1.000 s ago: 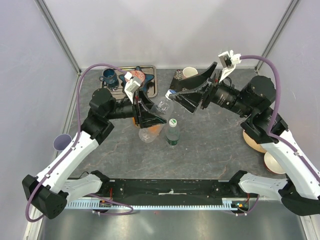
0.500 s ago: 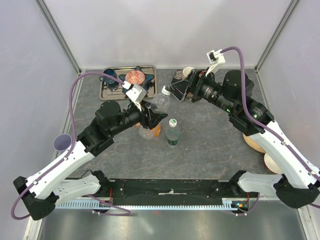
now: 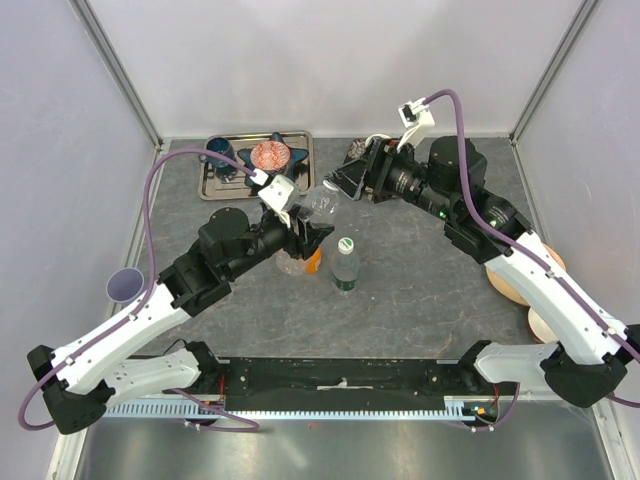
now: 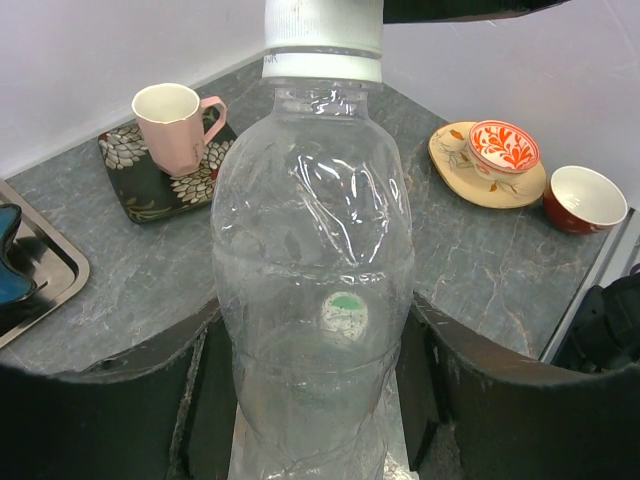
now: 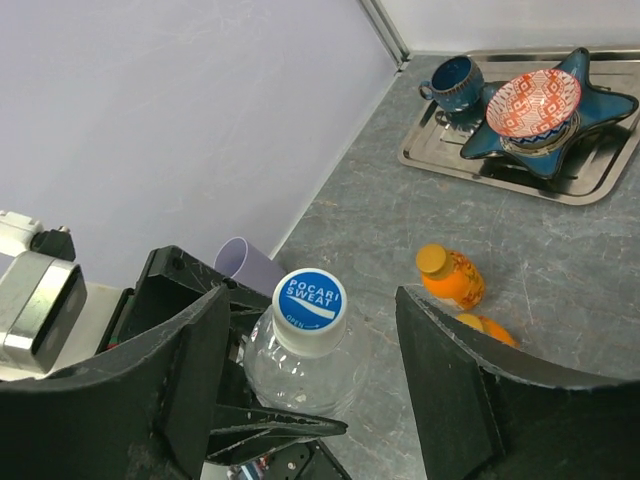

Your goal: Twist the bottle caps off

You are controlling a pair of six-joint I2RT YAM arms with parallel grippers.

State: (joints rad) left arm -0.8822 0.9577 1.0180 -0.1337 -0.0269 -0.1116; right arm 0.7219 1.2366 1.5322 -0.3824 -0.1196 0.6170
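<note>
The clear bottle (image 4: 315, 260) is clamped in the left end effector (image 4: 315, 400). The right end effector (image 5: 312, 305) has been brought over the blue-white cap (image 5: 309, 298), which lies untouched between its part-open jaws; closure is judged next.

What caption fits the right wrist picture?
Right end effector, open, straddles the blue-and-white cap of the clear bottle gripped by the left end effector.

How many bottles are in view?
4: clear bottle held in the left gripper; green bottle upright mid-table; one orange bottle and a second orange bottle, partly hidden, beside it.
</note>
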